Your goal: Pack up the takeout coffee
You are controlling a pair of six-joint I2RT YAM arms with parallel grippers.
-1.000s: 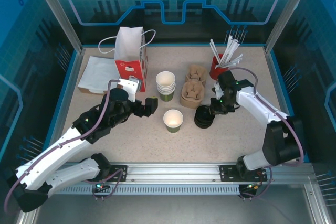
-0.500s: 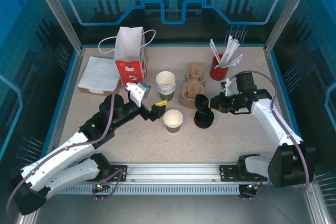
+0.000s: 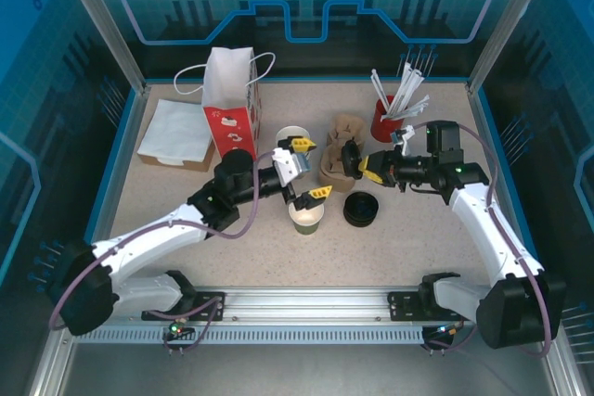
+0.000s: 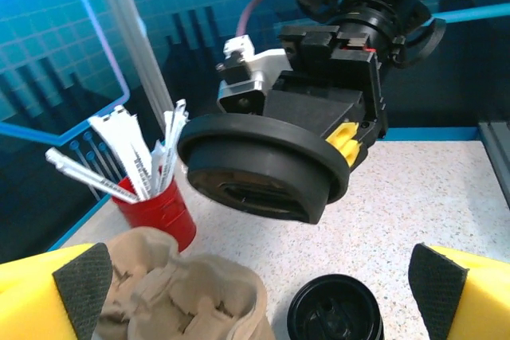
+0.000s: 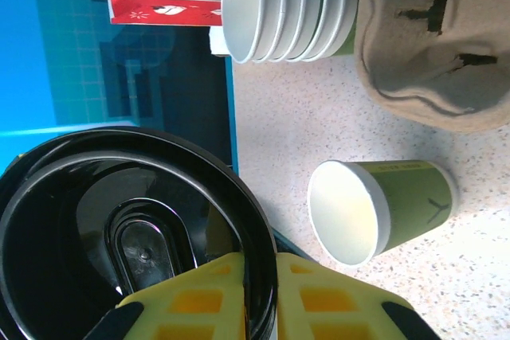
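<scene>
The small green paper cup [image 3: 307, 215] stands lidless mid-table just beside your wide-open left gripper [image 3: 309, 169]; your right gripper [image 3: 369, 168] pinches the round black plastic lid [image 5: 135, 197] by its rim, so a tilted press could tip the cup.

On a speckled table [image 3: 418, 229], the left gripper [image 3: 308, 169] is seen spread wide just beside a small green paper cup [image 3: 306, 214], which is left standing upright, white inside and lidless. A round black plastic lid [image 3: 352, 157] is gripped by the right gripper [image 3: 362, 164] over a brown moulded-pulp cup carrier [image 3: 330, 173]. A stack of black lids [image 3: 361, 210] is set just right of the cup. A white-and-red paper bag [image 3: 229, 90], folded white napkins [image 3: 174, 132] and a red holder of white straws [image 3: 383, 121] are ranged behind.
</scene>
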